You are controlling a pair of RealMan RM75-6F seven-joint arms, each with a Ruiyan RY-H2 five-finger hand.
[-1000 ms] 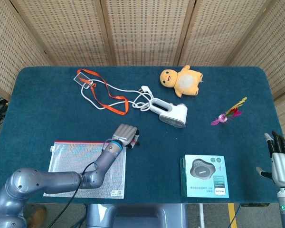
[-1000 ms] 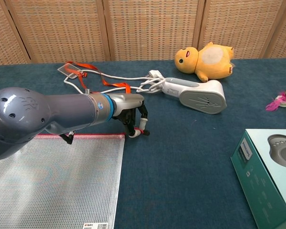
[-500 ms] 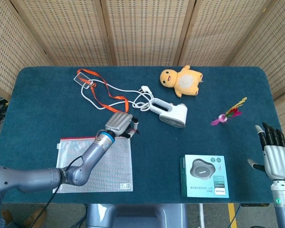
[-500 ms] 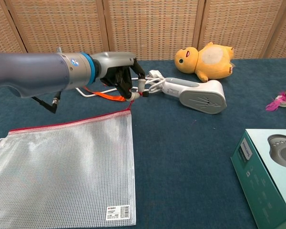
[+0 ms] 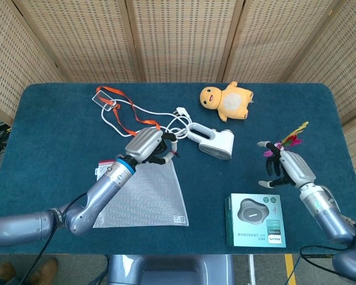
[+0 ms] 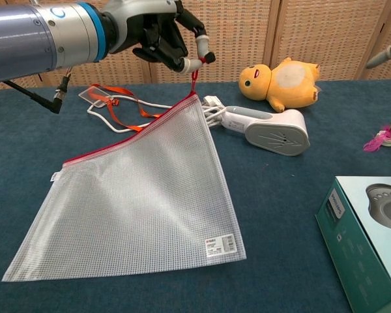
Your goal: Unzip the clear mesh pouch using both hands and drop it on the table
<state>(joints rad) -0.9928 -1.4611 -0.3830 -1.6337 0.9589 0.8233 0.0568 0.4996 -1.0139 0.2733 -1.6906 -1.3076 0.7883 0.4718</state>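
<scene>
Mesh pouch [image 6: 137, 202]: clear grid weave, red zipper edge. Counter [image 5: 59, 130]: dark teal. Plush toy [image 5: 226, 101]: yellow-orange. Lanyard [image 5: 130, 123]: orange.

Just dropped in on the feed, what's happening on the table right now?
The left hand pinches the red zipper pull and holds one corner of the clear mesh pouch up, the rest trailing on the table. The zip looks closed. The right hand hovers open near the teal box, not touching the pouch.
</scene>
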